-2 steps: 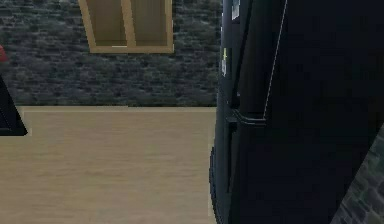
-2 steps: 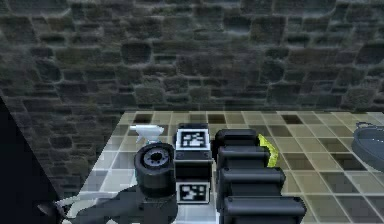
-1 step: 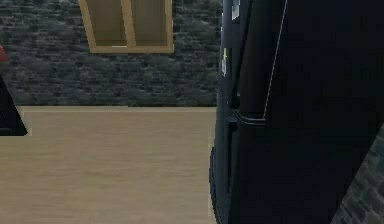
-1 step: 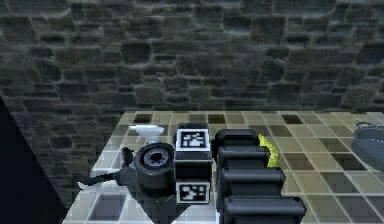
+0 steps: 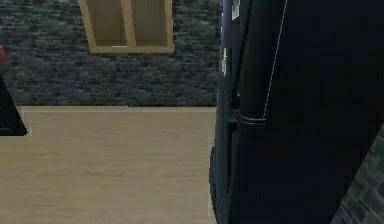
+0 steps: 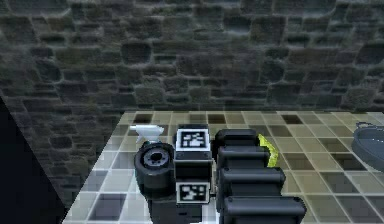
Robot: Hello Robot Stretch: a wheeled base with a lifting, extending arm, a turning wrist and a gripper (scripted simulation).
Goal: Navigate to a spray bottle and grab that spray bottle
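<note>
In the arm side view the dark arm reaches out over a tiled countertop. Two white marker squares stand at its far end, with my gripper as a dark round body to their left. The small white trigger head of the upright spray bottle shows just behind the gripper. I cannot tell whether the gripper holds anything. A yellow-green thing peeks out from behind the arm's right side.
A dark stone wall backs the counter, and a grey rounded rim sits at its right edge. In the forward view a tall black fridge stands close on the right, with wooden floor to the left and a wooden frame on the stone wall.
</note>
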